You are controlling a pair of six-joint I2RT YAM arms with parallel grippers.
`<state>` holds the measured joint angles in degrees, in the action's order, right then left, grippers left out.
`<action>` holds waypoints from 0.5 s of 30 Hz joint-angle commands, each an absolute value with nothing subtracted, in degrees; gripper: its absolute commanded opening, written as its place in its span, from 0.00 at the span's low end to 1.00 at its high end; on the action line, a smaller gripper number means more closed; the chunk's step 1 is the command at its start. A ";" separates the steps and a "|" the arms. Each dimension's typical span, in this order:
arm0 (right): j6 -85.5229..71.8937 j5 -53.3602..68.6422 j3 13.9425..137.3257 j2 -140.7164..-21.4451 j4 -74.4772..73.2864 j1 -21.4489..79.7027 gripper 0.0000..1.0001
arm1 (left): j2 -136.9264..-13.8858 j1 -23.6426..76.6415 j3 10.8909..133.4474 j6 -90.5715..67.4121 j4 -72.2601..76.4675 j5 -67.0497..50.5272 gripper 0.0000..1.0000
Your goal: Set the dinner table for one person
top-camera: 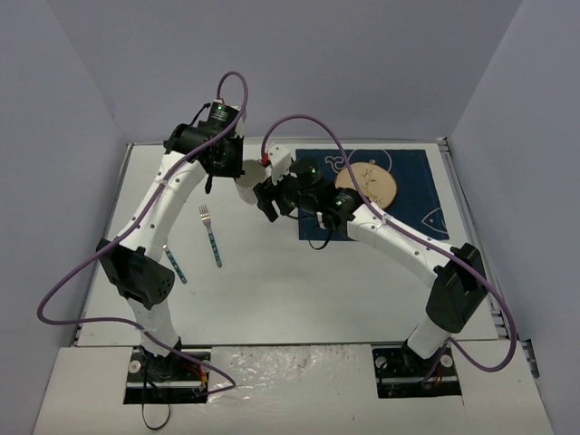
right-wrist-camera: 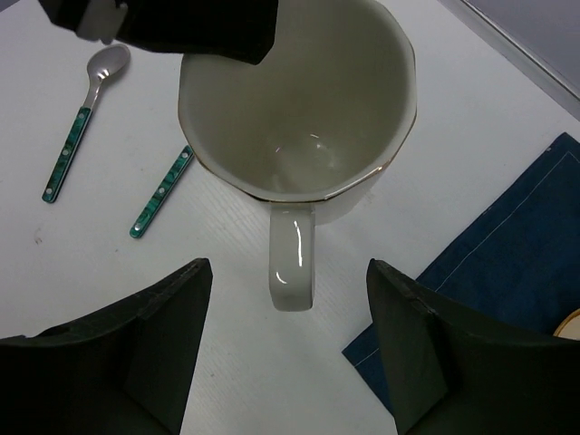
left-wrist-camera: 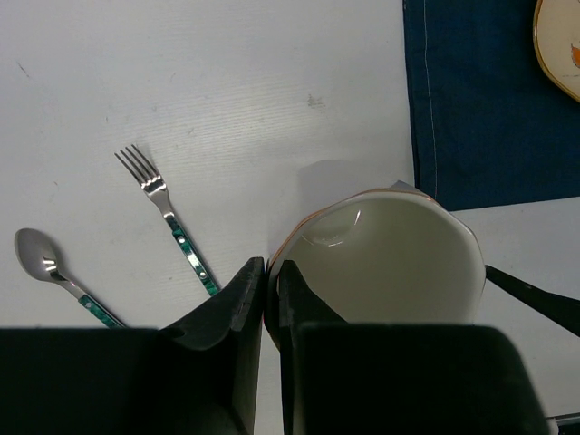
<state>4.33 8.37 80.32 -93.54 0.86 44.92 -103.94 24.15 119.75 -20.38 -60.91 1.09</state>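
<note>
1. Top external view: we see the dinner table (top-camera: pixel 299 290) stretching away from both arm bases and carrying everything.
2. Toward its left edge lie a spoon (left-wrist-camera: pixel 41 258) and, just right of it, a fork (left-wrist-camera: pixel 168 213), not touching.
3. The left gripper (left-wrist-camera: pixel 270 269) is clamped on the rim of a white mug (left-wrist-camera: pixel 390 263) near the far edge.
4. The right gripper (right-wrist-camera: pixel 288 265) is open, its fingers on either side of the mug's handle without touching it.
5. A navy placemat (top-camera: pixel 412 195) lies at the far right corner, with a plate (top-camera: pixel 367 181) on it.
</note>
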 commanded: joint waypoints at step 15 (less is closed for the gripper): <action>7.07 5.19 83.37 -94.17 6.68 45.21 0.38 | -103.15 26.88 128.02 -22.03 -60.39 0.09 0.00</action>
